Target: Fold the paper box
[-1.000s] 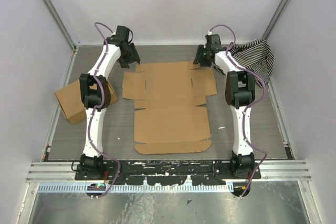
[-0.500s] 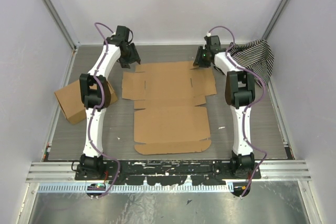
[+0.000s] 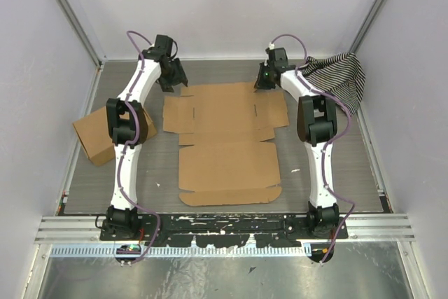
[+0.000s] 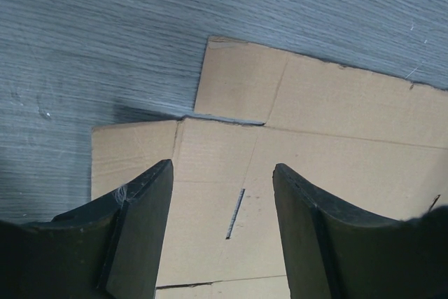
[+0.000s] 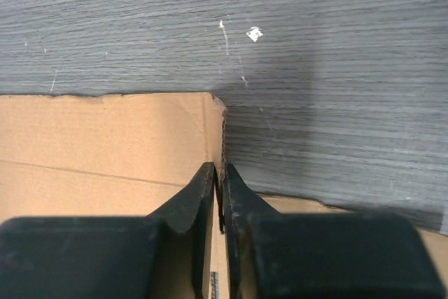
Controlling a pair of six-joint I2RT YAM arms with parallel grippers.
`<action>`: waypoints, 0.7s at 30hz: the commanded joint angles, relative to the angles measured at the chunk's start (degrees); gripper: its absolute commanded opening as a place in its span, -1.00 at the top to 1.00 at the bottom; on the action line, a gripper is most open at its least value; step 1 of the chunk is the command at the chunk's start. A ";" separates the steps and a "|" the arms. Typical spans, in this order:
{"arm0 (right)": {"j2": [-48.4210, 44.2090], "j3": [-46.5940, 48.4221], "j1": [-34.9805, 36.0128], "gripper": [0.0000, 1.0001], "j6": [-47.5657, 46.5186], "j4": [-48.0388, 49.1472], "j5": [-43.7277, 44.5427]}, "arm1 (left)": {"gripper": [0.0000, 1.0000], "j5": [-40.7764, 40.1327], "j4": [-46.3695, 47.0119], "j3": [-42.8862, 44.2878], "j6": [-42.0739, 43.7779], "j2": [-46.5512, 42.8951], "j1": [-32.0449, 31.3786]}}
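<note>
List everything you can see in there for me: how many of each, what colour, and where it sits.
paper box: one, brown, lying unfolded and flat in the middle of the table.
squarer cardboard box: one, brown, at the table's left side.
striped cloth: one, black and white, far right corner.
table: one, grey wood grain, under it all.
left arm, right arm: two, white and black with purple cables, bolted at the near edge.
left tool: one, black, open above the paper box's far left part.
right tool: one, black, nearly closed at the paper box's far right corner.
</note>
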 commanded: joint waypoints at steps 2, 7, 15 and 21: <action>-7.41 -2.22 1.35 0.85 -2.60 2.41 6.14 | -0.35 1.00 -2.17 2.11 0.70 2.66 -0.01; -9.56 -4.82 1.58 0.95 -3.99 2.78 6.70 | -0.38 1.12 -1.62 3.47 1.00 4.64 0.01; -10.94 -7.00 1.96 0.98 -5.52 1.98 5.00 | -0.38 1.39 -0.09 5.72 1.66 7.62 0.02; -10.90 -6.90 2.08 0.98 -6.32 0.59 3.92 | -0.37 1.10 3.36 4.42 3.07 7.57 -0.01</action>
